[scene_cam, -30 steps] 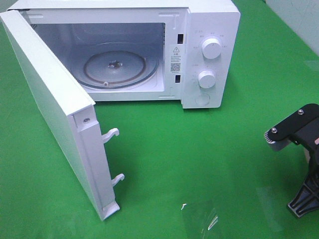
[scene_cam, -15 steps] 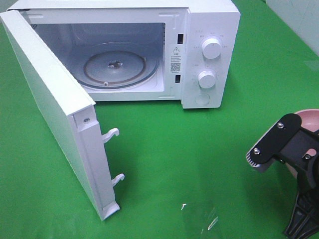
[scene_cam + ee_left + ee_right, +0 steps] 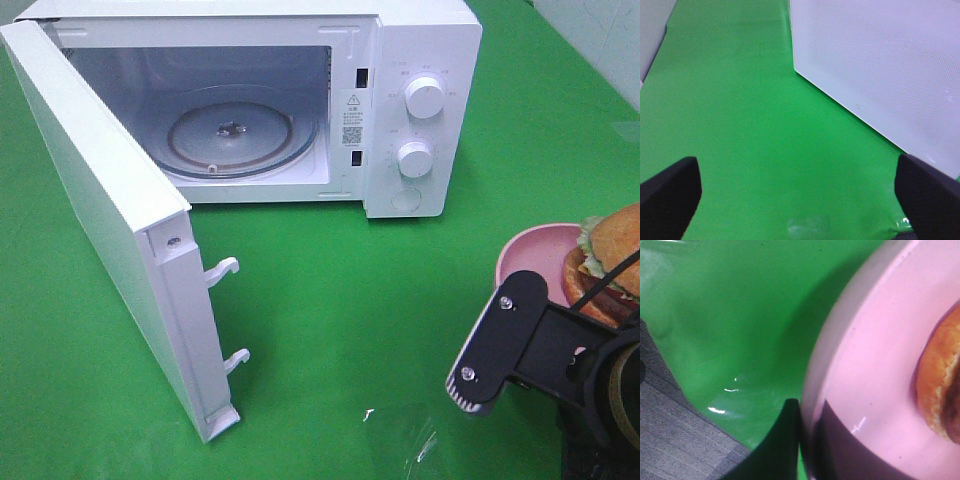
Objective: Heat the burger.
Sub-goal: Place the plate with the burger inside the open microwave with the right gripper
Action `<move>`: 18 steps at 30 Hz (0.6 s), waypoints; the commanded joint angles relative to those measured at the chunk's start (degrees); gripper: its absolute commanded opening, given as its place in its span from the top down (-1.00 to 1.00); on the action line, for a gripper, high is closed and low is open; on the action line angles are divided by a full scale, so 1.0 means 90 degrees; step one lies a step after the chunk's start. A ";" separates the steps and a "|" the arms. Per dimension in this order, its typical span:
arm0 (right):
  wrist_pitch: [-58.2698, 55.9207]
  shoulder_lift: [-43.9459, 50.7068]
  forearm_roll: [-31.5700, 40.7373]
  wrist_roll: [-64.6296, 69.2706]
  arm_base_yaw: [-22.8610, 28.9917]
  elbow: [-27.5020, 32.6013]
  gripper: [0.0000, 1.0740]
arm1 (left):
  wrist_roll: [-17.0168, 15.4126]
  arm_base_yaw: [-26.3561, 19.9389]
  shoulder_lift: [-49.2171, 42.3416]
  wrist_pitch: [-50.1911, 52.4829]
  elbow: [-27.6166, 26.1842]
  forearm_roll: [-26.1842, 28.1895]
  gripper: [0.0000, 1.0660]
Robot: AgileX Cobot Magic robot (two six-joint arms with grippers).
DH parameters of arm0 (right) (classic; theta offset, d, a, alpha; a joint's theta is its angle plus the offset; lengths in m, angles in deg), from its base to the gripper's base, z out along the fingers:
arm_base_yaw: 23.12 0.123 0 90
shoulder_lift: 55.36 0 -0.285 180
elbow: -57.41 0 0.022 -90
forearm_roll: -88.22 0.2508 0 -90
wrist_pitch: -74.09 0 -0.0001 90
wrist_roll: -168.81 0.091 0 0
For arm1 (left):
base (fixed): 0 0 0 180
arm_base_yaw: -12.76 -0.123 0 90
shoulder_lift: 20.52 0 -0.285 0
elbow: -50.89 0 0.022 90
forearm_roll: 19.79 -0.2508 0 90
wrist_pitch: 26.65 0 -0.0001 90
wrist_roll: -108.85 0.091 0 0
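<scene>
— Pink plate (image 3: 530, 255) over there: what has hold of it?

— The right gripper (image 3: 809, 410). It is closed on the plate's rim, one dark finger outside the edge and the other on the inner face.

— And the burger?

— The burger (image 3: 612, 262) sits on that same plate, just past the gripper's fingers toward the plate's middle and apart from them. A golden bun is on top, with green lettuce and a dark patty under it.

— Is the plate resting on the bench?

— I cannot tell. The green bench (image 3: 400, 300) shows beside and beneath the gripper, nothing more.

— What about the other arm?

— The left gripper (image 3: 799, 192) is open, its two black fingers (image 3: 670, 192) spread wide with only green bench between them. Ahead of it, near but not touching, stands the white door (image 3: 880, 65) of the microwave (image 3: 420, 40).

— How far is the microwave from the right gripper?

— Well apart, with a broad stretch of bench between. The door is swung wide open, and the round glass turntable (image 3: 230, 135) shows inside. Two white knobs (image 3: 425, 98) sit one above the other on the panel, which is the end of the microwave nearest the right gripper.
</scene>
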 commanded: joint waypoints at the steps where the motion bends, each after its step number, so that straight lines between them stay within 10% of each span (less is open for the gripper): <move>1: -0.0286 0.0064 -0.0471 -0.0407 0.0261 0.0006 1.00 | -0.0019 0.0000 -0.0108 0.0070 0.0013 0.0032 -0.83; 18: -0.0197 0.0064 -0.1356 -0.1713 0.0433 0.0006 0.96 | -0.0019 0.0000 -0.0108 0.0070 0.0013 0.0032 -0.83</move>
